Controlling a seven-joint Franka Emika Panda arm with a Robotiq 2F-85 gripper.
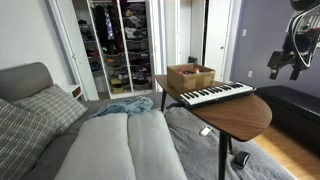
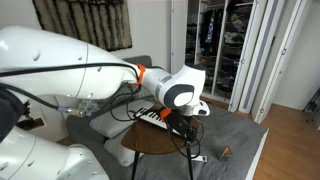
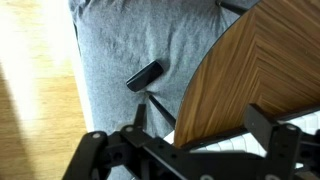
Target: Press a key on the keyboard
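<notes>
The keyboard [image 1: 215, 94] is slim, with white and black keys, and lies across the round wooden table [image 1: 240, 115]. It also shows in an exterior view [image 2: 150, 116]. In the wrist view only a strip of its white keys [image 3: 235, 148] shows at the bottom. My gripper [image 1: 288, 62] hangs in the air above and beyond the keyboard's end, clear of it. In the wrist view its fingers [image 3: 180, 132] are spread wide apart with nothing between them. It also shows by the table in an exterior view [image 2: 182, 120].
A brown cardboard box [image 1: 190, 76] stands on the table behind the keyboard. A bed [image 1: 110, 145] lies beside the table. A dark flat object [image 3: 145, 75] lies on the grey carpet below. An open closet [image 1: 120, 45] is at the back.
</notes>
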